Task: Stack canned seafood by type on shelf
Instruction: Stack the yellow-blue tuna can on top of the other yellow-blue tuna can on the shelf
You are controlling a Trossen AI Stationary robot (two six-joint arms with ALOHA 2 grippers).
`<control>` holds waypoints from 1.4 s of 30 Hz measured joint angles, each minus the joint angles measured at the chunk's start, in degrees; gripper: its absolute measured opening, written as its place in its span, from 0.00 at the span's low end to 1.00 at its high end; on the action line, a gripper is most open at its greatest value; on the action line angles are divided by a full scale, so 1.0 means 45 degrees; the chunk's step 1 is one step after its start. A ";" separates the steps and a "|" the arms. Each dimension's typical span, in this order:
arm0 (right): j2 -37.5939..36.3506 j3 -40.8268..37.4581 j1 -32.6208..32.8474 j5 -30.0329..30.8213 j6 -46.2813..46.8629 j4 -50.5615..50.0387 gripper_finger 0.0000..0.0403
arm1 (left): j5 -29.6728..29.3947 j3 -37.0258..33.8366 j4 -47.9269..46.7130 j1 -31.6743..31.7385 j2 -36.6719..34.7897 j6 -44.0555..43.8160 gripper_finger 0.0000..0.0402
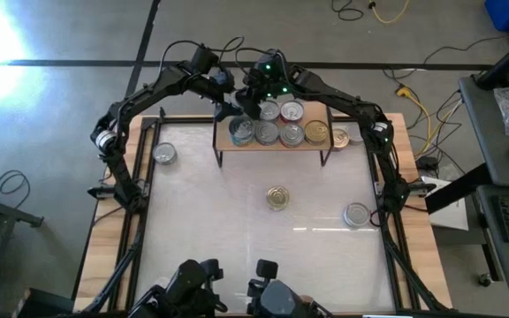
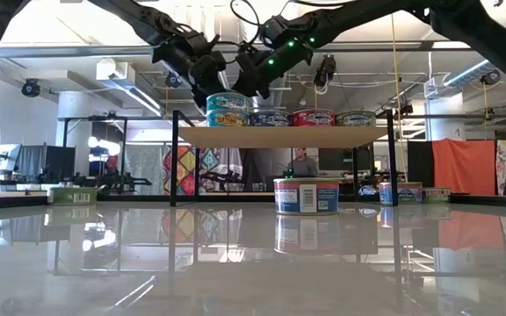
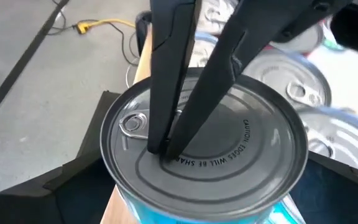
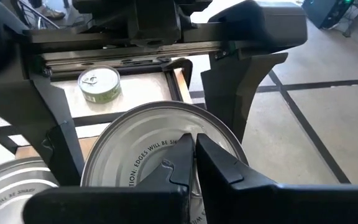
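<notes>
The shelf (image 2: pixel 279 137) stands at the table's far side and carries several tins. At its left end a teal-sided tin (image 2: pixel 228 102) sits on top of another tin (image 2: pixel 228 118). My right gripper (image 4: pixel 194 152) is shut, with its tips on this top tin's lid (image 3: pixel 229 137). My left gripper (image 4: pixel 142 118) is open, one finger (image 4: pixel 58 134) on either side of the same tin. In the high view both grippers (image 1: pixel 226 108) (image 1: pixel 256 95) meet over the shelf's left end. More tins (image 2: pixel 313 117) stand in a row on the board. My right gripper presses its shut fingertips (image 3: pixel 165 148) down on the middle of the top tin's lid (image 3: pixel 185 163). The fingers slant down onto it from above. The tin stands upright on the tin below it. My left gripper: I cannot tell whether its fingers touch the tin's sides.
Loose tins stand on the white tabletop: one at the left (image 1: pixel 164 155), a gold-topped one in the middle (image 1: pixel 277 197), one at the right (image 1: pixel 357 215). Another (image 1: pixel 339 138) sits beside the shelf's right end. People (image 2: pixel 303 162) show in the room beyond the table.
</notes>
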 joint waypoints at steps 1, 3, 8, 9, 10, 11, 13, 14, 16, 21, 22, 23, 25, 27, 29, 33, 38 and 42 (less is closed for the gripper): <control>0.0002 0.0026 0.0000 0.0008 0.0000 -0.0027 0.03 | -0.0053 0.0079 -0.0206 0.0000 0.0048 0.0297 0.99; 0.0016 0.0076 0.0005 0.0041 -0.0005 -0.0077 0.03 | -0.0332 0.0282 -0.0676 0.0007 0.0181 0.1085 0.99; 0.0024 0.0104 -0.0019 0.0135 0.0015 -0.0255 0.03 | -0.0564 0.1411 -0.2042 0.0251 0.0781 0.3639 0.99; 0.0024 0.0100 -0.0019 0.0154 0.0016 -0.0259 0.03 | -0.0505 0.1657 -0.2242 0.0307 0.0961 0.4044 0.99; 0.0024 0.0100 -0.0019 0.0178 0.0021 -0.0291 0.03 | -0.0461 0.1927 -0.2419 0.0343 0.1156 0.4340 0.99; 0.0024 0.0100 -0.0019 0.0213 0.0057 -0.0321 0.03 | -0.0428 0.2221 -0.2623 0.0387 0.1338 0.4471 0.99; 0.0024 0.0104 -0.0022 0.0290 0.0141 -0.0301 0.03 | -0.0287 0.2915 -0.3043 0.0442 0.1804 0.4558 1.00; 0.0024 0.0104 -0.0029 0.0295 0.0141 -0.0306 0.03 | -0.0098 0.3304 -0.3317 0.0471 0.2055 0.4624 1.00; 0.0024 0.0100 -0.0029 0.0239 0.0139 -0.0332 0.03 | 0.0244 0.4094 -0.4172 0.0486 0.2519 0.4876 1.00; 0.0024 0.0095 -0.0015 0.0153 0.0065 -0.0350 0.03 | 0.0540 0.5911 -0.6009 0.0476 0.3651 0.5120 1.00; 0.0016 0.0095 -0.0015 0.0142 -0.0055 -0.0335 0.03 | 0.0568 0.6196 -0.6307 0.0471 0.3831 0.5126 1.00; 0.0015 0.0086 -0.0003 0.0115 -0.0110 -0.0282 0.03 | 0.0568 0.6477 -0.6612 0.0466 0.4000 0.5135 1.00; 0.0007 0.0073 0.0017 0.0070 -0.0167 -0.0066 0.03 | 0.0549 0.7048 -0.7239 0.0457 0.4310 0.5217 1.00; 0.0005 0.0065 0.0036 0.0052 -0.0185 0.0238 0.03 | 0.0490 0.7522 -0.7668 0.0457 0.4526 0.5333 1.00; 0.0005 0.0061 0.0049 0.0056 -0.0293 0.0514 0.03 | 0.0472 0.7809 -0.7891 0.0466 0.4626 0.5526 1.00; -0.0007 0.0061 0.0087 0.0051 -0.0542 0.0651 0.03 | 0.0471 0.7838 -0.7893 0.0457 0.4633 0.5760 1.00; -0.0162 0.0061 0.0173 -0.0100 -0.0677 0.1191 0.03 | 0.0592 0.7834 -0.7618 0.0423 0.4633 0.5900 1.00; -0.0306 0.0070 0.0287 -0.0126 -0.0938 0.0996 0.03 | 0.0612 0.7833 -0.7564 0.0310 0.4633 0.6365 1.00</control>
